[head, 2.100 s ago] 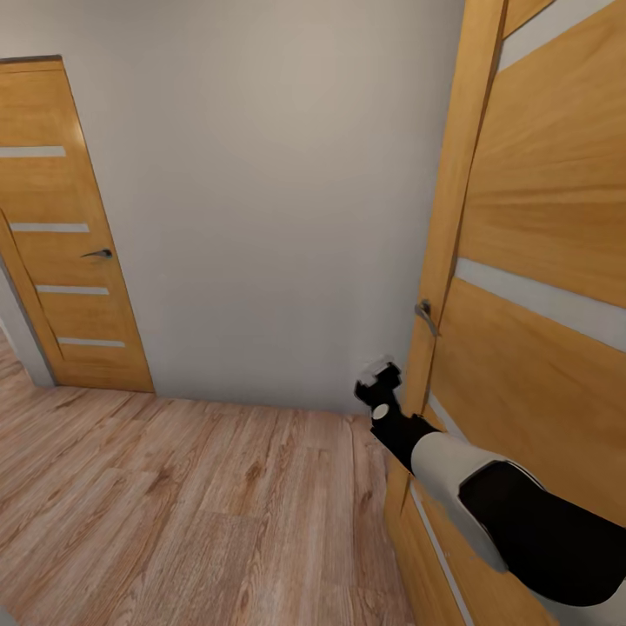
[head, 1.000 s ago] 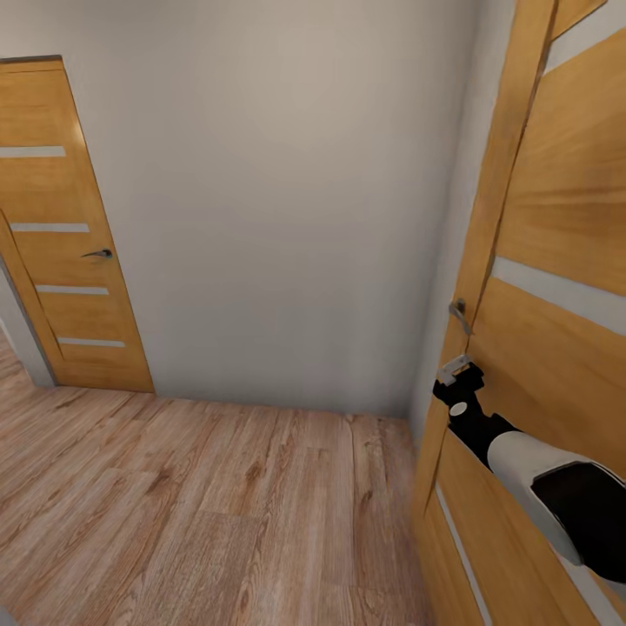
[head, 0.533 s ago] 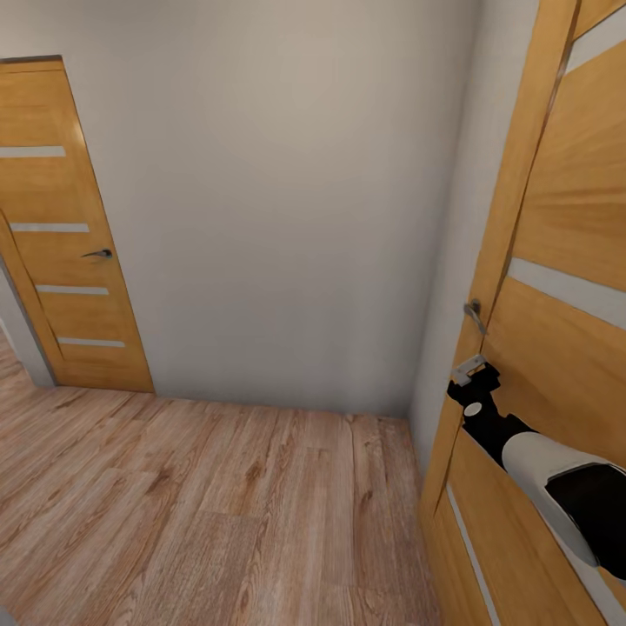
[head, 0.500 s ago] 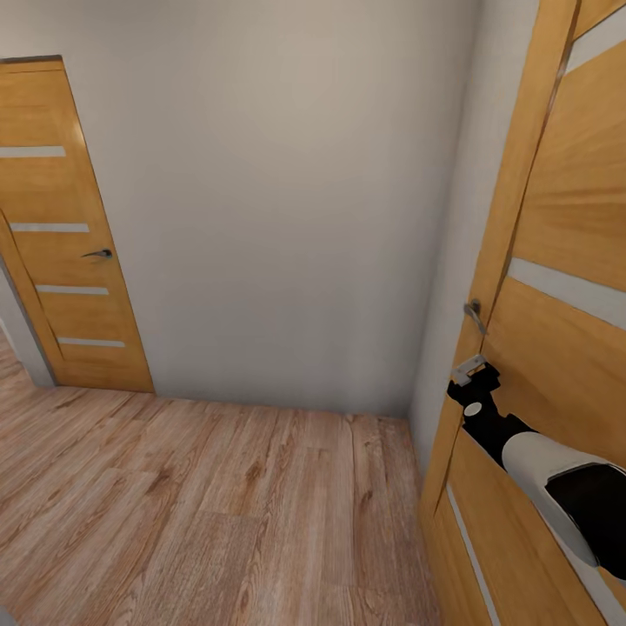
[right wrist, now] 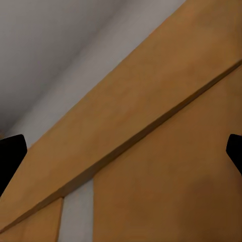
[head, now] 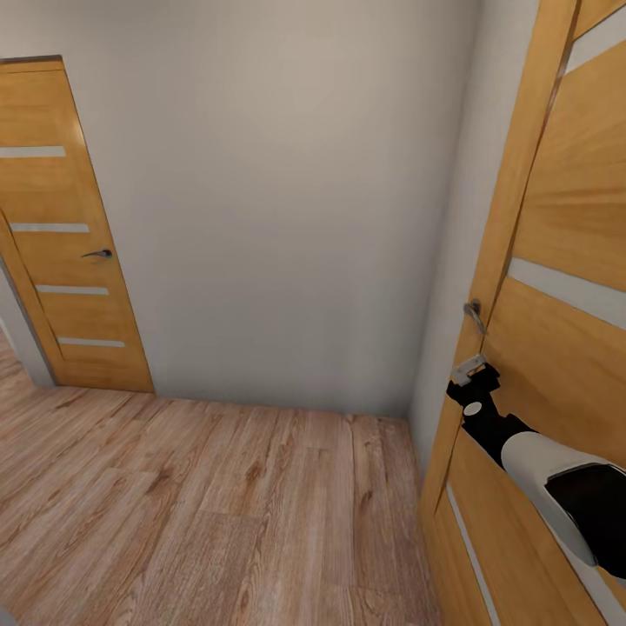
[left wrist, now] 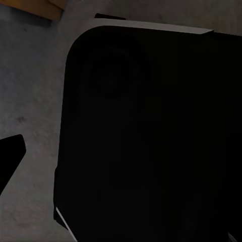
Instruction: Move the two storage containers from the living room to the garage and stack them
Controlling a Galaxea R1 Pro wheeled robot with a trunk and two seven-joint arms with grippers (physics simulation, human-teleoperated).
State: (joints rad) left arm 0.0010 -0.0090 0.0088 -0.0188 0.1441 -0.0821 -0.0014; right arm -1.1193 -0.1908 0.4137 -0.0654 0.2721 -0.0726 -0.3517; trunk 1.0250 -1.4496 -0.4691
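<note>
The two storage containers are out of view. I face a hallway corner with a light wood-plank floor (head: 191,513) and a plain pale wall (head: 269,200). My right gripper (head: 470,372) rests against the wooden door (head: 556,365) at the right, just below its metal handle (head: 474,315). In the right wrist view the right gripper (right wrist: 121,154) is open, its dark fingertips (right wrist: 10,156) at the two sides, with the door's panels close in front and nothing between them. The left wrist view has one dark fingertip (left wrist: 10,156) beside my black body (left wrist: 151,136) over a grey surface.
A second wooden door (head: 61,235) with a lever handle (head: 98,254) stands shut at the left. The right door is swung partly aside, its edge (head: 509,200) near the wall corner. Bare plank floor stretches ahead and to the left.
Over two seconds the right door swung further right and my right gripper followed it, ending below the handle. Nothing has moved in the last half second.
</note>
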